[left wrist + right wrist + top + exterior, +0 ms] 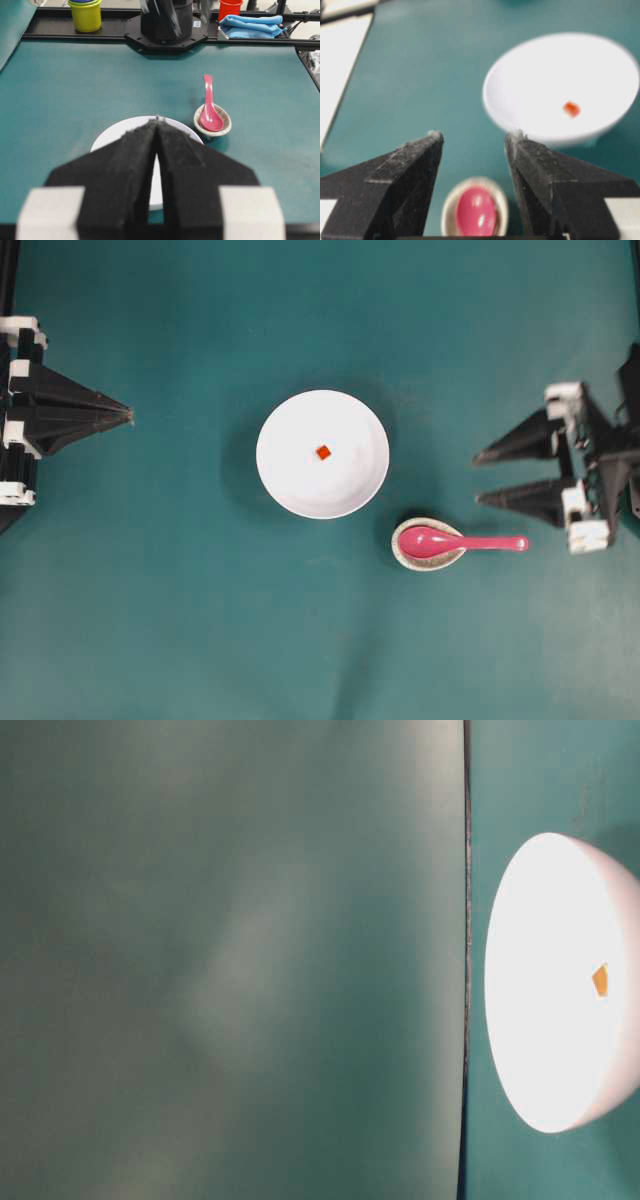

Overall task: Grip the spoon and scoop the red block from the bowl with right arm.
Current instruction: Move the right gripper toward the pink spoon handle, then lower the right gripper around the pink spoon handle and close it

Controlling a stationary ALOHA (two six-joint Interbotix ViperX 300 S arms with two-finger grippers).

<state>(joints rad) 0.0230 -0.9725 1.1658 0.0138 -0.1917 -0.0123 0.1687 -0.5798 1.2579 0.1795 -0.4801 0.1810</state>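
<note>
In the middle of the green table sits the bowl, big, round and white. It is the biggest thing here. The red block lies inside it, near the middle, and nothing touches it.

At about four o'clock from the bowl is a small speckled dish. It sits close to the bowl, with a little gap of green between them. The spoon rests with its scoop in that dish. Its handle sticks out flat toward three o'clock, over the bare table.

At three o'clock, near the table edge, is the right gripper. Its two fingers stand wide apart and hold nothing. The handle tip is a little way off, at about five o'clock from the fingertips. At nine o'clock is the left gripper. Its fingers are pressed together and it holds nothing.

I think the job has hardly begun. The spoon is not picked up yet, and the block is not scooped yet. Grabbing, moving to the bowl and scooping are all left.

There is lots of open green table around everything. The handle has free room on both sides, so the fingers should fit around it. The dish is close to the bowl, so the spoon could bump the rim on its way
</note>
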